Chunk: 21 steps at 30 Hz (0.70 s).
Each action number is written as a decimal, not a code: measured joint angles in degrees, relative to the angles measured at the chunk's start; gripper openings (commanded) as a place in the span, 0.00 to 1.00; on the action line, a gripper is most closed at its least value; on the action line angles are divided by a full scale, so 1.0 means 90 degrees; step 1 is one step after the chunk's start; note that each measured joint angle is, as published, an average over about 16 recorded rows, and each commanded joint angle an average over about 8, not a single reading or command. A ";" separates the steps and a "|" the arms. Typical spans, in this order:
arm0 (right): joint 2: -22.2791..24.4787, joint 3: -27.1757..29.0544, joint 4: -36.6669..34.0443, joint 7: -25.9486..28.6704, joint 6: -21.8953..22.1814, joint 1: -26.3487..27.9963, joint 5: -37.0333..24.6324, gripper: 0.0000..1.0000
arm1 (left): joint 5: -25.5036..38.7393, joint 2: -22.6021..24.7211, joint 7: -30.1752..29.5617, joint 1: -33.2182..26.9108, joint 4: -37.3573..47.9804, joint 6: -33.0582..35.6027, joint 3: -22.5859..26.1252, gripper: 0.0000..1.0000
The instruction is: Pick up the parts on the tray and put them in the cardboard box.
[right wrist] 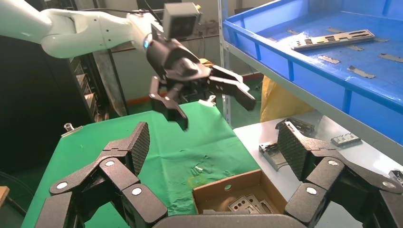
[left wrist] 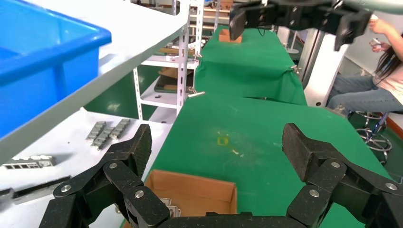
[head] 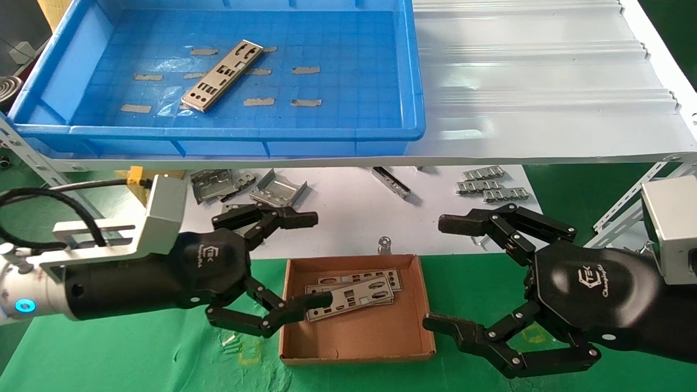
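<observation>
Plate (head: 222, 75) lies alone in the blue tray (head: 416, 81), slanted, on the tray's left half. The left gripper (head: 297, 261) is closer to it, wide open and empty, over the cardboard box (head: 356, 348). The right gripper (head: 444, 272) is open and empty too.

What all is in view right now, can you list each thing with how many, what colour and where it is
Tray: one, bright blue, on the white shelf, upper left.
Plate in tray: one, silver, lying diagonally on the tray floor.
Tape bits: several, tan, stuck to the tray floor.
Cardboard box: one, brown, on the green cloth, centre front.
Plates in box: a small stack, silver, count unclear.
Bent brackets: a few, grey, under the shelf.
Ladder-like strips: about three, silver, under the shelf, right.
Left end effector: black, open, at the box's left edge.
Right end effector: black, open, right of the box.
</observation>
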 measured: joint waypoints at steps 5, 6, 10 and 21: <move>0.0000 0.0000 0.0000 0.0000 0.0000 0.0000 0.0000 1.00 | -0.0186 -0.0371 -0.0267 0.0273 -0.0537 0.0008 -0.0279 1.00; 0.0000 0.0000 0.0000 0.0000 0.0000 0.0000 0.0000 1.00 | -0.0223 -0.0445 -0.0320 0.0327 -0.0644 0.0010 -0.0334 1.00; 0.0000 0.0000 0.0000 0.0000 0.0000 0.0000 0.0000 1.00 | -0.0372 -0.0742 -0.0535 0.0546 -0.1075 0.0016 -0.0558 1.00; 0.0000 0.0000 0.0000 0.0000 0.0000 0.0000 0.0000 1.00 | -0.0752 -0.1497 -0.1072 0.1103 -0.2173 0.0033 -0.1126 1.00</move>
